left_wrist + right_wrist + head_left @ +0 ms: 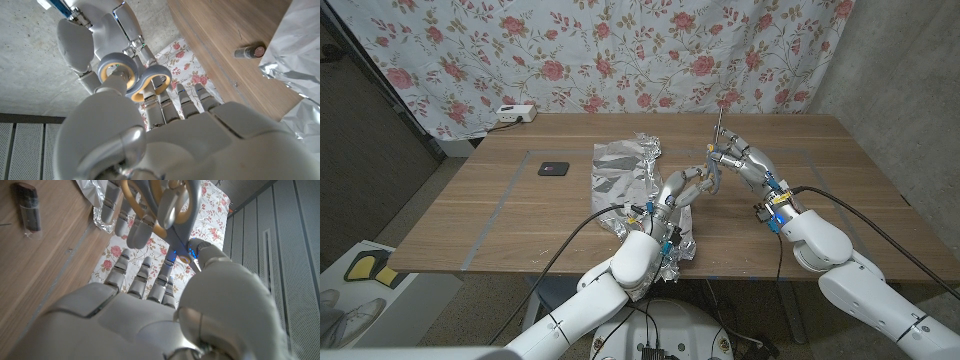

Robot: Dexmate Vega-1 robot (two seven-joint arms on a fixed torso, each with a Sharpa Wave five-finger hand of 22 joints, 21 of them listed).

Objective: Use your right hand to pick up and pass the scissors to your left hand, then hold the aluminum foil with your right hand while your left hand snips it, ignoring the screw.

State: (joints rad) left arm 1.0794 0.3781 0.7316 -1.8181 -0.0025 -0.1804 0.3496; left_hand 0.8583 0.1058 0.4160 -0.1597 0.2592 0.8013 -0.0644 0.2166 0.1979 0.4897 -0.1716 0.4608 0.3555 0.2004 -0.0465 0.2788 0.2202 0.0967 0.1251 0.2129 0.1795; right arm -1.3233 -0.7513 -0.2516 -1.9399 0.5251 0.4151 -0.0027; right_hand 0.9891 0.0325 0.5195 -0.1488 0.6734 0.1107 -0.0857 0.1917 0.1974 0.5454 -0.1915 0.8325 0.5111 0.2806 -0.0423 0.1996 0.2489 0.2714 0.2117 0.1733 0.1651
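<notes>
The right hand (738,160) grips the stiff steel scissors with grey-and-yellow loop handles (716,150) near the pivot; the left hand (685,186) is hooked into the loops, where they are best taken.

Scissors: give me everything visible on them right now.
The scissors are up off the table, between the two robot hands, blades pointing up toward the curtain in the head view. Handles are grey-blue loops with yellow-orange lining; blades look like thin metal. The left robot hand has fingers at the handle loops, seen close in the left wrist view. The right robot hand holds them near the pivot. Whether the blades are open cannot be told.
</notes>
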